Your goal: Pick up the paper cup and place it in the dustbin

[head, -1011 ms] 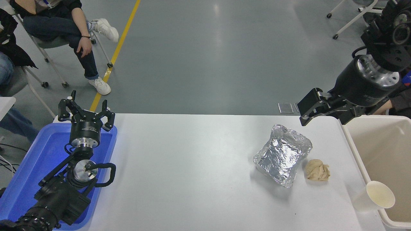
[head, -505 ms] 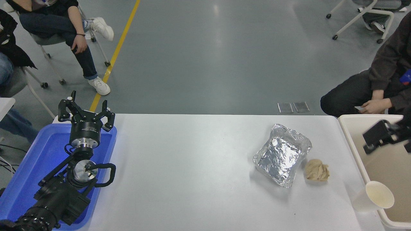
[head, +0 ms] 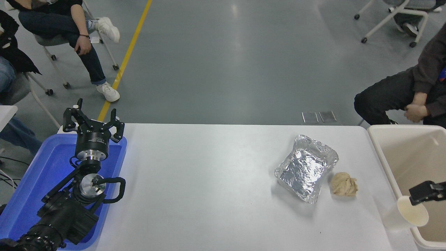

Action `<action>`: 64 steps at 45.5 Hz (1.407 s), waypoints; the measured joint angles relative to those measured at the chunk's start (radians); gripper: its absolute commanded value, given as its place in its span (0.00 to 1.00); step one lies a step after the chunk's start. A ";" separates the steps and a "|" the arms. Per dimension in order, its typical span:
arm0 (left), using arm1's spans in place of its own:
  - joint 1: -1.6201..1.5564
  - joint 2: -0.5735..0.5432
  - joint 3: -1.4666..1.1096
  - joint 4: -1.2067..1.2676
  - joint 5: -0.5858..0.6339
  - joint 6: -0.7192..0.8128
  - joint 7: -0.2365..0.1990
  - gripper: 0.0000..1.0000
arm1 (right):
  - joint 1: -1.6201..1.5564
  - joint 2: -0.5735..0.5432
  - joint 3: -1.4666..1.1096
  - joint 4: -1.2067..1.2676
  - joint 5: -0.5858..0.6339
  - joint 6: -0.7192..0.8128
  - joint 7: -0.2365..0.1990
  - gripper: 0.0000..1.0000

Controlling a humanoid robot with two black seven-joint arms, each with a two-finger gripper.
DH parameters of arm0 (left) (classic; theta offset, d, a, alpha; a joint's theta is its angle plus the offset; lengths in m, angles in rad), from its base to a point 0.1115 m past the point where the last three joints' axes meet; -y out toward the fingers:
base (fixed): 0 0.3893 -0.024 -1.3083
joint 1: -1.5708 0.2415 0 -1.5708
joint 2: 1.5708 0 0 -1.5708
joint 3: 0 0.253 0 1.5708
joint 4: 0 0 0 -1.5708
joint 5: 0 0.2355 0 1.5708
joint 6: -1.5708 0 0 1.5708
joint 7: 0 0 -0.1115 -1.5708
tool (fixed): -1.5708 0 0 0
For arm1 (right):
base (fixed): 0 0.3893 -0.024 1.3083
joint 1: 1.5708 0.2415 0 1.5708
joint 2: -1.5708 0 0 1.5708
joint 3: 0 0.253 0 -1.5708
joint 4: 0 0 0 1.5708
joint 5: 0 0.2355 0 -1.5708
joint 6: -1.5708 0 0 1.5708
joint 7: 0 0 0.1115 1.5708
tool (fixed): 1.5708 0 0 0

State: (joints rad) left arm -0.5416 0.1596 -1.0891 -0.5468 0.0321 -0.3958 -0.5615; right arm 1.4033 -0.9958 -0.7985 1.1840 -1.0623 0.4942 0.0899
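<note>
A: Item one, largest first: the worktop (head: 216, 181), white. What stands at its edges?

B: Item two, the dustbin (head: 383, 157), cream-beige, hard against the right edge. Item three, the blue tray (head: 24, 195), at the left edge. The left gripper (head: 93, 124) is parked over it, fingers spread, holding nothing.

A: Item four?

B: The foil container (head: 306, 170), crumpled, right of centre. Just beside it on its right, item five, a tan wad (head: 344, 184).

A: And the task's own thing?

B: Item six, the paper cup (head: 406, 212), standing upright at the near right corner, mouth facing up and its rim touching or overlapping the bin's near wall.

A: What has changed?

B: The right gripper (head: 427, 191). A second ago it hung high beyond the worktop's far right corner; half a second ago it had dropped over the bin; now only its tip shows at the right edge, right at the cup's upper rim. Whether the fingers are spread or closed, I cannot tell.

A: Meaning?

B: In my judgement the approach is nearly done and the grasp is next. The cup is not lifted. Standing loose, it may tip over if nudged.
</note>
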 measured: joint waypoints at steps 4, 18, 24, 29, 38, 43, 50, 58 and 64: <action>0.000 0.000 0.000 0.000 0.000 0.000 0.000 0.99 | -0.081 0.013 0.047 -0.046 -0.016 -0.031 0.001 1.00; 0.000 0.000 0.000 0.000 0.000 0.000 0.000 0.99 | -0.268 0.072 0.141 -0.168 -0.037 -0.139 0.003 0.98; 0.000 0.000 0.000 0.000 0.000 0.000 0.000 0.99 | -0.328 0.094 0.180 -0.201 -0.035 -0.178 0.003 0.56; 0.000 0.000 0.000 0.000 0.000 0.000 0.000 0.99 | -0.360 0.104 0.206 -0.219 -0.032 -0.196 0.002 0.14; 0.000 0.000 0.000 -0.001 0.000 0.000 0.000 0.99 | -0.393 0.116 0.236 -0.243 -0.025 -0.212 0.008 0.00; 0.000 0.000 0.000 -0.001 0.000 0.000 0.000 0.99 | -0.400 0.119 0.243 -0.249 -0.023 -0.214 0.012 0.00; 0.000 0.000 0.000 -0.001 0.000 0.000 0.000 0.99 | -0.406 0.122 0.249 -0.249 -0.022 -0.215 0.015 0.00; 0.000 0.000 0.000 -0.001 0.000 0.000 0.000 0.99 | -0.408 0.122 0.252 -0.248 -0.021 -0.216 0.017 0.00; 0.000 0.000 0.000 -0.001 0.000 0.000 0.000 0.99 | -0.407 0.118 0.253 -0.242 -0.020 -0.216 0.018 0.00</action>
State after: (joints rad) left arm -0.5420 0.1595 -1.0891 -0.5474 0.0322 -0.3958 -0.5614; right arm 0.9967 -0.8782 -0.5459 0.9420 -1.0824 0.2781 0.1079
